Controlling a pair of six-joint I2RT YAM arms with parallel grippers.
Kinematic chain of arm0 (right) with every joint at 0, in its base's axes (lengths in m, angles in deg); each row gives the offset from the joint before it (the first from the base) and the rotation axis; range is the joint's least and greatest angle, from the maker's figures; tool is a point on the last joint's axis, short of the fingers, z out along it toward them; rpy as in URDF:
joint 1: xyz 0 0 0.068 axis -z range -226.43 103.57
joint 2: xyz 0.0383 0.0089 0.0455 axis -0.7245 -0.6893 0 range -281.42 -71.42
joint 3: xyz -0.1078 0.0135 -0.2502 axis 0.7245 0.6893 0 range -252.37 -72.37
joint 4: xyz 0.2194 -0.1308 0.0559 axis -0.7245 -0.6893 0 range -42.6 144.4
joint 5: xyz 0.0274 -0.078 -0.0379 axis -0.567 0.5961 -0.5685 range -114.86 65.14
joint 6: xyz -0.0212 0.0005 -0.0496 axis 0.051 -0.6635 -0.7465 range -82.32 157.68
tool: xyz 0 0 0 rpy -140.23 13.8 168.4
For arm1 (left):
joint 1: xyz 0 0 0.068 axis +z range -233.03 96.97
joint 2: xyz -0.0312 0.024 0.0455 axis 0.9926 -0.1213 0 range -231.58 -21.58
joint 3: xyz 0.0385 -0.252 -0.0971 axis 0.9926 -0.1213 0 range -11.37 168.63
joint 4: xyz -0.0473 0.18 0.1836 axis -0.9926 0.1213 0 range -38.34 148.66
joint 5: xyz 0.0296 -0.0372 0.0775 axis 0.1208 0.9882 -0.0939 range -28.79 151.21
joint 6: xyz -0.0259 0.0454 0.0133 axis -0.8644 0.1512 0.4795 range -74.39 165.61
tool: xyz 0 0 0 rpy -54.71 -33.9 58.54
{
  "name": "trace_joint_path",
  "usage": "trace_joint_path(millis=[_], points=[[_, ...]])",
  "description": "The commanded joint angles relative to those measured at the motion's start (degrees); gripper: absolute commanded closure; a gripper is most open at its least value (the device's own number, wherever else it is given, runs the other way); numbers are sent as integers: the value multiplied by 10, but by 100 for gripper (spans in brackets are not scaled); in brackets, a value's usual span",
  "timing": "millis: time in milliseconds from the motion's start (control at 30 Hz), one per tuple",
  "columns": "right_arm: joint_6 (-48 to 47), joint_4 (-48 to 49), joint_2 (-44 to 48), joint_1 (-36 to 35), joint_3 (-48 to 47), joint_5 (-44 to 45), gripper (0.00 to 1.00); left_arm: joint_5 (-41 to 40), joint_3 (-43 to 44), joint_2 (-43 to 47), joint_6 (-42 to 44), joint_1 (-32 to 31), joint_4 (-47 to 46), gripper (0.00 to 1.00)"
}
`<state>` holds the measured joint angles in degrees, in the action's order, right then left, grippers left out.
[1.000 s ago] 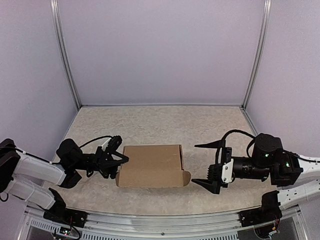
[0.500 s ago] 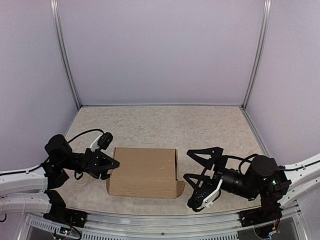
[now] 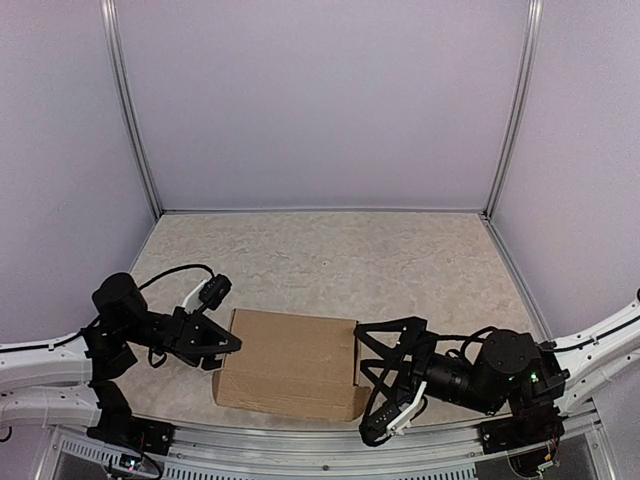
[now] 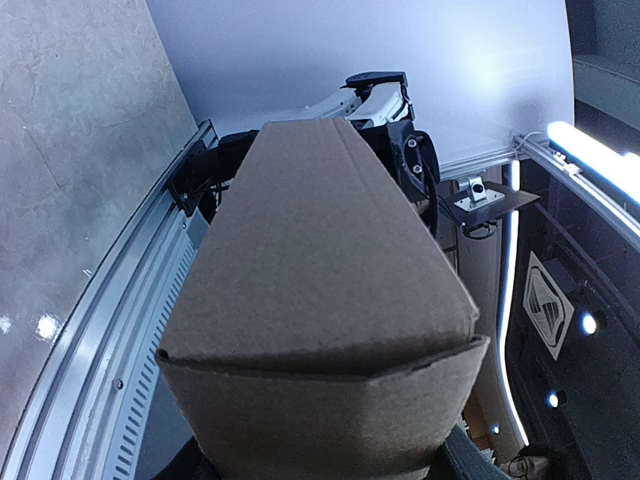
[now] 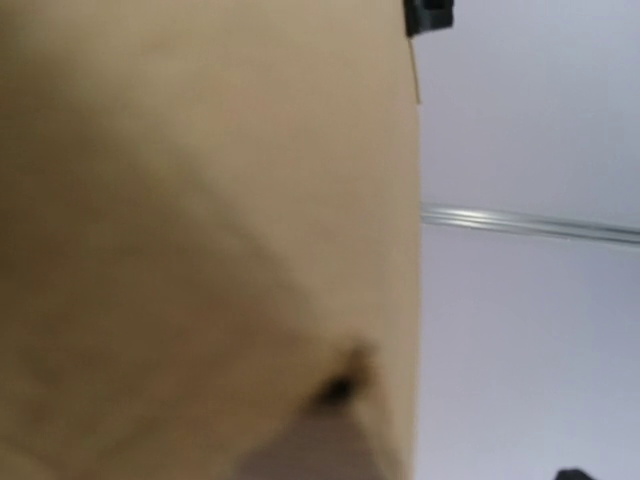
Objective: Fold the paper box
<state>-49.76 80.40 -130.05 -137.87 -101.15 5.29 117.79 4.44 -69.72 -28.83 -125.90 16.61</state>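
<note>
Here we are at the near edge of the beige mottled worktop, and the plain brown cardboard paper box lies lengthways between the two arms, close to the front rail. The left claw has hold of it: its dark fingers are clamped on the box's left end, and from that wrist the cardboard runs straight out from between them towards the other arm. Over on the right, the right claw is spread as wide as it goes, one finger at the box's far right corner, the other beside the middle of its right end, short of the near right corner, so the box's right end doesn't sit between them. Its wrist camera is filled with blurred cardboard, very close. Whether the box's underside touches the worktop, I cannot tell.
</note>
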Motion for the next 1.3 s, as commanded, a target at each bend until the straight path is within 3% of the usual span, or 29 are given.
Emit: trace_joint_path(millis=[0,533,967,1133,1267], points=[[-7,-2,-7,-29,-8,25,1,3,-1,23,13,-8,-1,57],[-67,4,-38,-70,-41,29,3,5,-7,46,5,-32,-1,57],[-81,45,-52,-69,-38,35,23,0,-13,48,4,-38,5,56],[-81,66,-58,-70,-36,34,27,-2,-15,47,4,-38,6,50],[-79,74,-59,-69,-33,34,38,-4,-20,49,4,-38,7,46]])
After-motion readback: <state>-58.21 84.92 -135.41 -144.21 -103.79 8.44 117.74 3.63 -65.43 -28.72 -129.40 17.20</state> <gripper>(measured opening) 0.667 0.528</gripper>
